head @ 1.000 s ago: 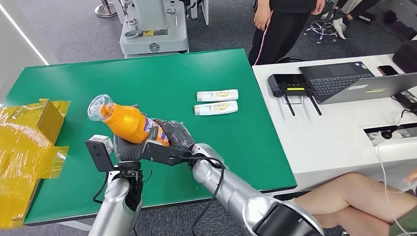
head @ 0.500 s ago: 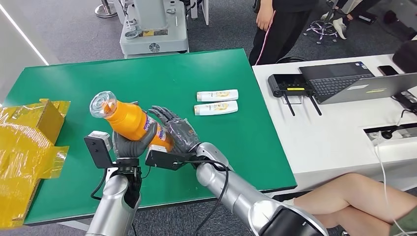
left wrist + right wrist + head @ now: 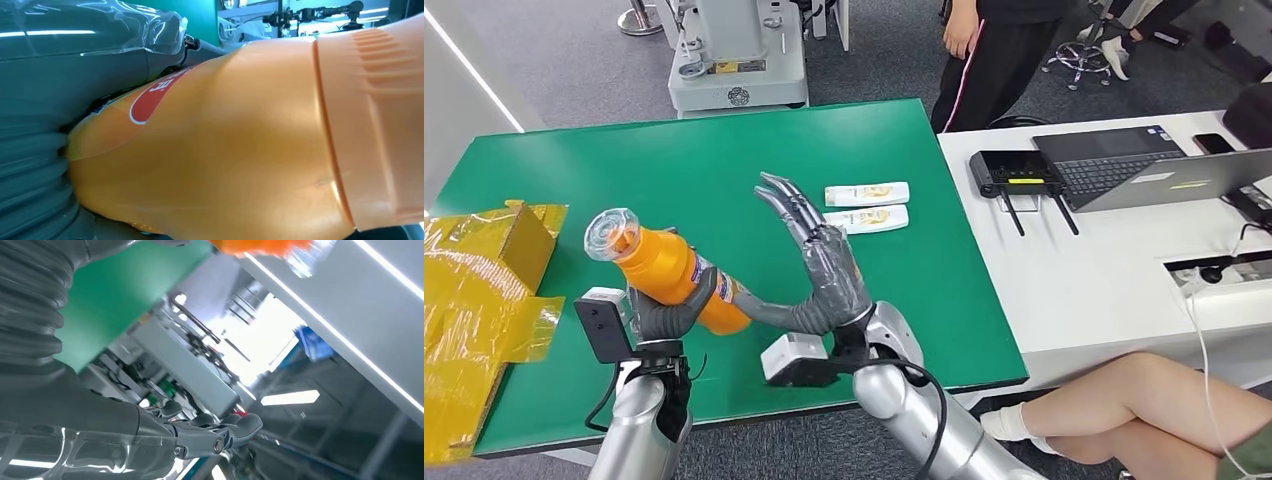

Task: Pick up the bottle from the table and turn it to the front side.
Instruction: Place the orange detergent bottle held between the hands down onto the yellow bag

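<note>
My left hand (image 3: 661, 318) grips an orange bottle (image 3: 667, 268) with a clear cap, held tilted above the green table's (image 3: 724, 170) front left part, cap up and to the left. The left wrist view shows the bottle (image 3: 240, 140) close up, with a red label patch against my hand (image 3: 60, 80). My right hand (image 3: 816, 262) stands open beside the bottle, fingers straight and pointing up and away, its thumb reaching toward the bottle's base. In the right wrist view the right hand (image 3: 165, 432) is empty, with a sliver of the bottle (image 3: 260, 245) at the picture's edge.
Two white tubes (image 3: 865, 207) lie side by side near the table's right middle. Yellow wrapped boxes (image 3: 484, 290) sit at the left edge. A white desk (image 3: 1114, 260) with a laptop is on the right. A person (image 3: 994, 50) stands behind; bare legs (image 3: 1144, 400) show at lower right.
My right hand let go of the bottle and opened, its fingers lifting away to the right. The left hand keeps the bottle and has shifted it slightly left and down.
</note>
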`<action>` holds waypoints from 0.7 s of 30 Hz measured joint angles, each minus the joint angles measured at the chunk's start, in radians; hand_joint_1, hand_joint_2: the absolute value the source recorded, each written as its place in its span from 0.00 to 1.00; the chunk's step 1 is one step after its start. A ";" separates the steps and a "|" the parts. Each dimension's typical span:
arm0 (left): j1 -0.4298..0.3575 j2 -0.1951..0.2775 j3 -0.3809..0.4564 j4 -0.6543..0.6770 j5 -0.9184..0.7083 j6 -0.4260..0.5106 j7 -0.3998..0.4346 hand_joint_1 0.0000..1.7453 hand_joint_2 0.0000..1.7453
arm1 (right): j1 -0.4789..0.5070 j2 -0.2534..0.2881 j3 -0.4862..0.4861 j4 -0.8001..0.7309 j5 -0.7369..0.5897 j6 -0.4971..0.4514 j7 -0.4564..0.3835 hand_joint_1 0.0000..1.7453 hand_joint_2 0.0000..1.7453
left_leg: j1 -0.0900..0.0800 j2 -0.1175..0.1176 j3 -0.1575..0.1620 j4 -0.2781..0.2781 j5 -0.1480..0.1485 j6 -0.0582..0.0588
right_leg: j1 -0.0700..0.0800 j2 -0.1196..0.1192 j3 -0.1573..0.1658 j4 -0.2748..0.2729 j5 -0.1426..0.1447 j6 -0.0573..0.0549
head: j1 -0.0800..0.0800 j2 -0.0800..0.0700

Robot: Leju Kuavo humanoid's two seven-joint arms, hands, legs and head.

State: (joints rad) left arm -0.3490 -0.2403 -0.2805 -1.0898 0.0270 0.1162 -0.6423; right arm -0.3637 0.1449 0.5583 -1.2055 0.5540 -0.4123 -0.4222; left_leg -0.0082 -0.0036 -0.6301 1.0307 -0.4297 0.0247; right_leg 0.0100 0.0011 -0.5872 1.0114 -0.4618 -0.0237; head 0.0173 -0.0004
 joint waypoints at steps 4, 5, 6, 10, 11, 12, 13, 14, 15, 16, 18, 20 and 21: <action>-0.001 0.007 0.015 0.000 -0.022 0.010 -0.001 1.00 1.00 | 0.077 -0.023 0.037 -0.152 -0.028 -0.031 -0.027 0.00 1.00 | 0.000 0.000 0.000 0.000 0.000 0.000 | 0.000 0.000 0.000 0.000 0.000 0.000 | 0.000 0.000; -0.002 0.008 0.017 -0.001 -0.029 0.013 -0.002 1.00 1.00 | 0.089 -0.027 0.046 -0.176 -0.030 -0.036 -0.032 0.00 1.00 | 0.000 0.000 0.000 0.000 0.000 -0.001 | 0.000 0.000 0.000 0.000 0.000 0.000 | 0.000 0.000; -0.003 0.010 0.018 -0.003 -0.039 0.014 0.000 1.00 1.00 | 0.098 -0.030 0.054 -0.195 -0.034 -0.041 -0.036 0.00 1.00 | 0.000 0.000 0.000 0.000 0.000 -0.001 | 0.000 0.000 0.000 0.000 0.000 0.000 | 0.000 0.000; -0.019 0.028 0.021 -0.028 -0.102 0.000 0.038 1.00 1.00 | 0.118 -0.040 0.084 -0.230 -0.068 -0.051 -0.047 0.00 1.00 | 0.000 0.000 0.000 0.000 0.000 -0.001 | 0.000 0.000 0.000 0.000 0.000 0.000 | 0.000 0.000; -0.029 0.037 0.021 -0.035 -0.129 -0.002 0.051 1.00 1.00 | 0.120 -0.042 0.091 -0.232 -0.077 -0.051 -0.049 0.00 1.00 | 0.000 0.000 0.000 0.000 0.000 -0.001 | 0.000 0.000 0.000 0.000 0.000 0.000 | 0.000 0.000; -0.041 0.047 0.021 -0.042 -0.164 0.001 0.063 1.00 1.00 | 0.122 -0.044 0.096 -0.232 -0.087 -0.049 -0.052 0.00 1.00 | 0.000 0.000 0.000 0.000 0.000 -0.001 | 0.000 0.000 0.000 0.000 0.000 0.000 | 0.000 0.000; -0.055 0.060 0.021 -0.047 -0.206 0.004 0.074 1.00 1.00 | 0.124 -0.046 0.101 -0.231 -0.097 -0.044 -0.055 0.00 1.00 | 0.000 0.000 0.000 0.000 0.000 -0.001 | 0.000 0.000 0.000 0.000 0.000 -0.001 | 0.000 0.000; -0.071 0.079 0.021 -0.051 -0.259 0.007 0.087 1.00 1.00 | 0.126 -0.048 0.105 -0.230 -0.108 -0.038 -0.059 0.00 1.00 | 0.000 0.000 0.000 0.000 0.001 -0.002 | 0.000 0.000 0.000 0.001 0.001 -0.001 | 0.000 0.000; -0.090 0.102 0.021 -0.053 -0.313 0.008 0.097 1.00 1.00 | 0.129 -0.049 0.108 -0.227 -0.117 -0.032 -0.064 0.00 1.00 | 0.001 0.001 0.000 0.000 0.001 -0.002 | 0.000 0.001 0.000 0.001 0.001 -0.001 | 0.000 0.000; -0.112 0.130 0.020 -0.054 -0.366 0.006 0.105 1.00 1.00 | 0.133 -0.049 0.111 -0.225 -0.125 -0.027 -0.069 0.00 1.00 | 0.001 0.001 0.000 0.000 0.001 -0.003 | 0.001 0.001 0.000 0.001 0.001 -0.001 | 0.000 0.000; -0.159 0.188 0.020 -0.051 -0.460 0.000 0.111 1.00 1.00 | 0.143 -0.050 0.115 -0.222 -0.131 -0.018 -0.073 0.00 1.00 | 0.001 0.002 0.000 0.000 0.002 -0.003 | 0.001 0.002 -0.001 0.002 0.001 -0.001 | 0.000 0.000; -0.202 0.238 0.020 -0.045 -0.527 -0.004 0.111 1.00 1.00 | 0.151 -0.050 0.116 -0.222 -0.128 -0.007 -0.070 0.00 1.00 | 0.001 0.002 0.000 0.000 0.002 -0.003 | 0.001 0.002 -0.001 0.002 0.001 -0.002 | 0.000 0.000; -0.222 0.261 0.020 -0.039 -0.562 -0.004 0.113 1.00 1.00 | 0.154 -0.050 0.116 -0.223 -0.124 0.000 -0.066 0.00 1.00 | 0.001 0.001 0.000 0.000 0.002 -0.003 | 0.001 0.002 -0.001 0.002 0.001 -0.002 | 0.000 0.000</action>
State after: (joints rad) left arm -0.5714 0.0207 -0.2602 -1.1287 -0.5348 0.1118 -0.5291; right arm -0.2093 0.0950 0.6745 -1.4286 0.4305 -0.4124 -0.4887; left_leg -0.0071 -0.0022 -0.6297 1.0305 -0.4280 0.0214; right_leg 0.0107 0.0030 -0.5885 1.0136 -0.4609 -0.0254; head 0.0170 -0.0004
